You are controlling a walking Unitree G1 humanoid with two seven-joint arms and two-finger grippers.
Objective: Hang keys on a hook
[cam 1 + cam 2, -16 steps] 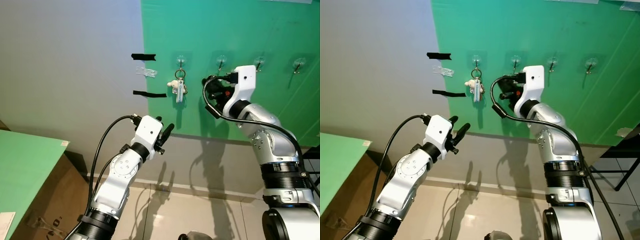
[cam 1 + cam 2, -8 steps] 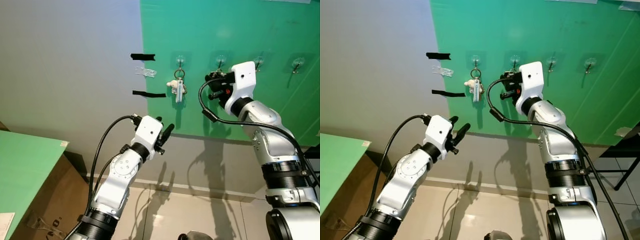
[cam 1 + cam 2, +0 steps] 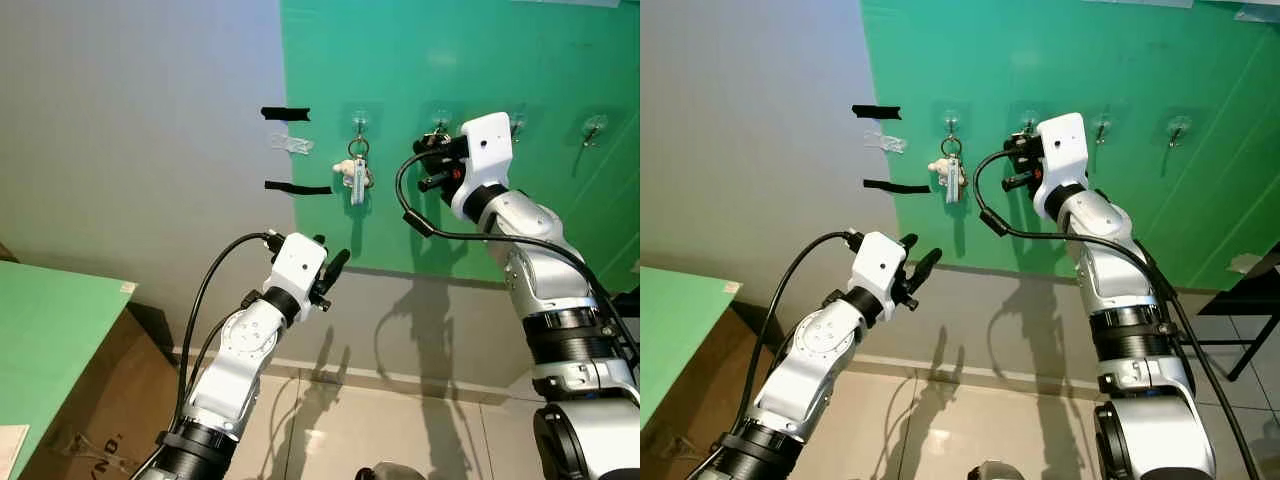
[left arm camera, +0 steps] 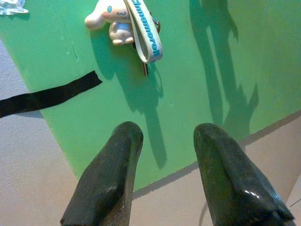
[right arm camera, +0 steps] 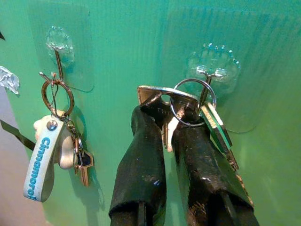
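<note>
High at the green board (image 3: 560, 60), the right gripper (image 5: 165, 117) is clamped on a bunch of keys (image 5: 188, 115) whose ring meets the second hook (image 5: 205, 87), right of the hung toy keychain (image 5: 49, 155), while the left gripper (image 4: 164, 141) hovers lower, fingers parted, holding nothing.

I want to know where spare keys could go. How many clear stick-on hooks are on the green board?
4, in one row: the leftmost holds a keyring with a white charm; the second is where the right gripper holds a bunch of keys; the third and fourth hang bare.
</note>
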